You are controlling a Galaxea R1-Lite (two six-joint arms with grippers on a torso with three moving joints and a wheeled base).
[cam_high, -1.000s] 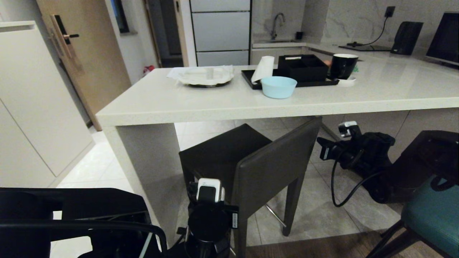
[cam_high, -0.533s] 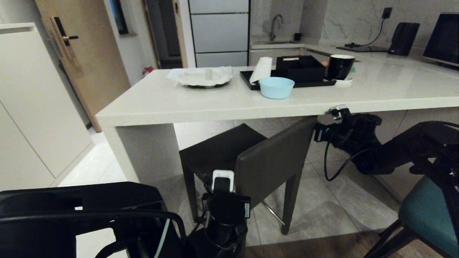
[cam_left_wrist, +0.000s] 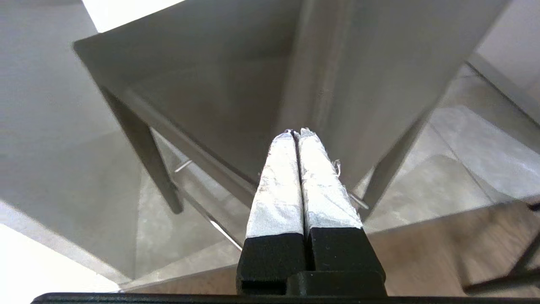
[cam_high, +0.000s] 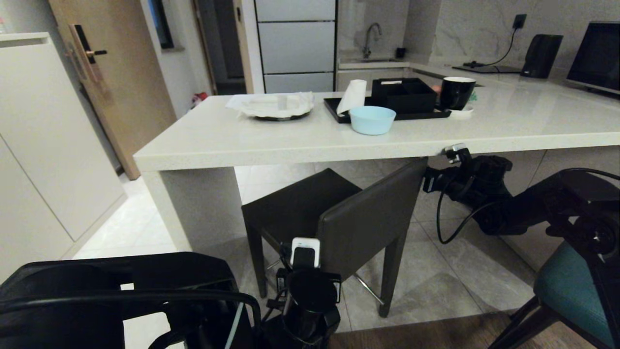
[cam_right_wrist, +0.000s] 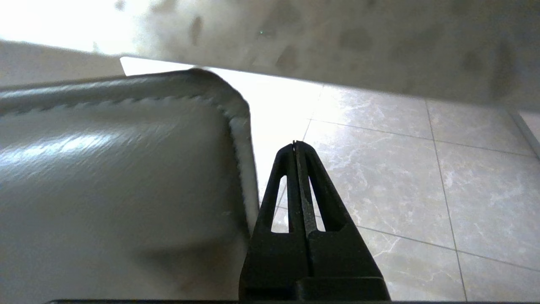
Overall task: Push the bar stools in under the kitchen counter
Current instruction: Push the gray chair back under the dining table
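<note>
Stool status: boxy dark grey leather bar stool with square legs (cam_high: 339, 218) sits skewed at the corner of the thick glossy off-white stone-look tabletop (cam_high: 310, 140), seat partly under the slab edge, low backrest angled out toward the robot

Left end effector (cam_left_wrist: 296, 137) is clenched, white-wrapped fingertips (cam_left_wrist: 280, 169) pressed together with nothing between them. It sits low behind the grey stool; tips point at the rear face of the backrest/leg area, contact can't be confirmed. In the head view only its wrist with the white camera block (cam_high: 305, 252) shows, just behind the backrest's lower left part

Right end effector (cam_right_wrist: 295, 145) also clenched, black fingers shut on nothing. It's up beside the right top corner of the grey backrest, just below the tabletop underside; stitched leather edge lies right next to the fingers, touching or not can't be told. Head view has that arm (cam_high: 484, 194) reaching in from the right, under the slab edge

Rounded teal bar stool with thin black legs (cam_high: 576, 295) stands well off to the right of the right end effector, nearer the robot, out from under the tabletop, partly cut off by the frame

On the tabletop beyond both end effectors: light blue bowl (cam_high: 372, 119), black tray (cam_high: 339, 109) with black box, black mug (cam_high: 456, 92), paper roll (cam_high: 352, 96), cloth-covered plate (cam_high: 276, 104)

Floor: grey tile (cam_high: 436, 291)
</note>
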